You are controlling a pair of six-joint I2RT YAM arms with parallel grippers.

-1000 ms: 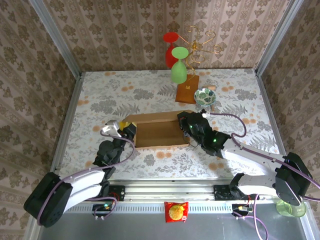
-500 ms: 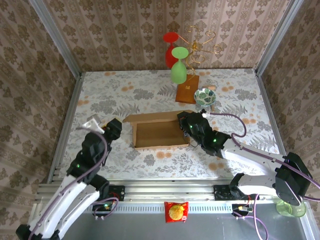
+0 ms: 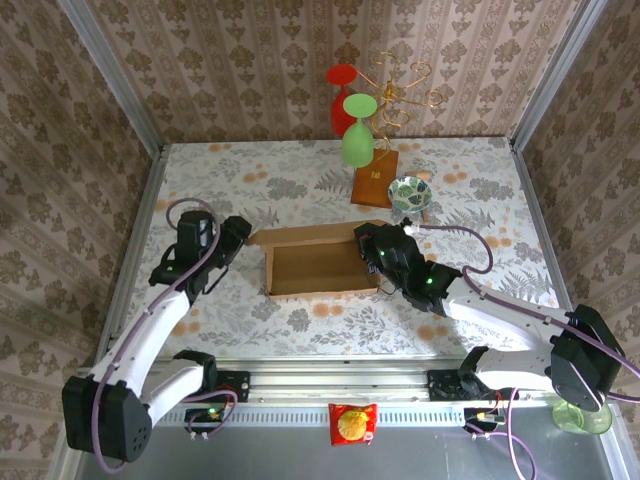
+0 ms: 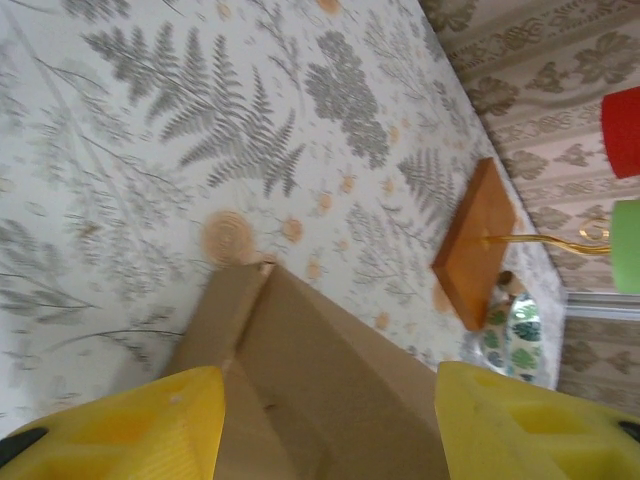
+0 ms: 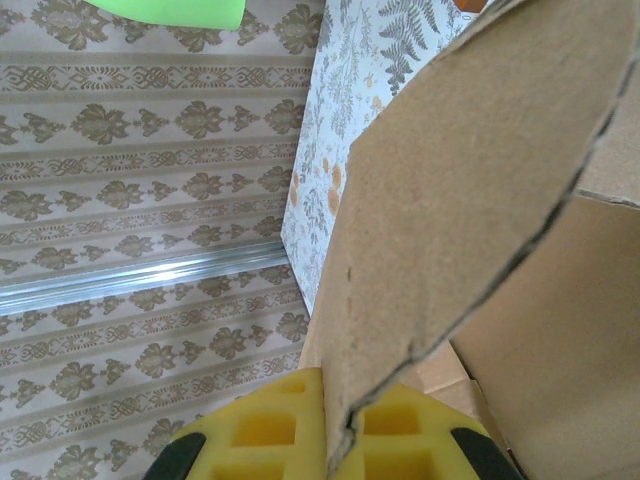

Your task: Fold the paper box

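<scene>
Your left gripper [image 3: 236, 234] has swung back, jaws wide, to the paper box [image 3: 318, 268] just ahead of it, while your right gripper [image 3: 372, 256] pinches a raised flap, so flap folding can likely resume.

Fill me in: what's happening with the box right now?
The two arms are folding the paper box, which sits as a shallow open tray in the middle of the table. The right tool is pinched shut on the box's long back flap, with the cardboard edge caught between its yellow fingers. The left tool is open at the left end, and the box's corner lies between its spread fingers, ungripped. The top is not yet closed.
</scene>
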